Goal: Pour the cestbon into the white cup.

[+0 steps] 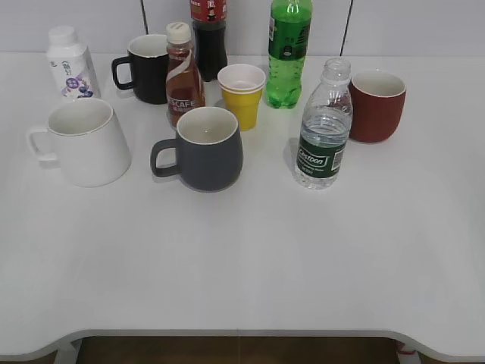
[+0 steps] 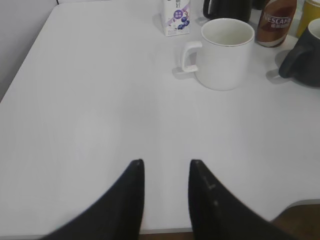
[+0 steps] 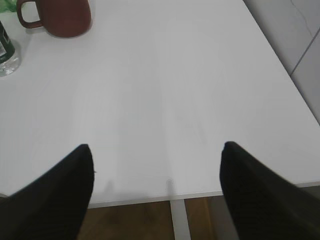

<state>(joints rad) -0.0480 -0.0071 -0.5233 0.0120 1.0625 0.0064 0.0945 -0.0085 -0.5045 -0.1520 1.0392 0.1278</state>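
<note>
A: The right gripper (image 3: 156, 165) is standing with its jaws spread wide and nothing between them, hovering over bare table (image 3: 165, 90) near the front edge. The left gripper (image 2: 166, 172) is showing only a narrow gap, also empty.

B: So neither one is gripping anything. Which step is that looking like?

A: The very start, by the look of it: the reach for the bottle is not yet begun. The cestbon (image 1: 324, 129) is standing upright and uncapped on the right half of the table, just beside the red mug (image 1: 377, 105). The right wrist view is catching only its base at the left border.

B: And the target?

A: The white cup (image 1: 82, 142) is sitting upright on the far left, handle pointing outward, well apart from the bottle. The grey mug (image 1: 203, 148) is standing between them.

B: What is the next move asking for?

A: Probably the right arm is needing to travel forward and leftward, closing on the ribbed body below the neck. The red mug is crowding one side, so the approach from the front is looking safer.

B: Room to move?

A: The whole front half of the table is lying open; the crowding is all toward the back row.
</note>
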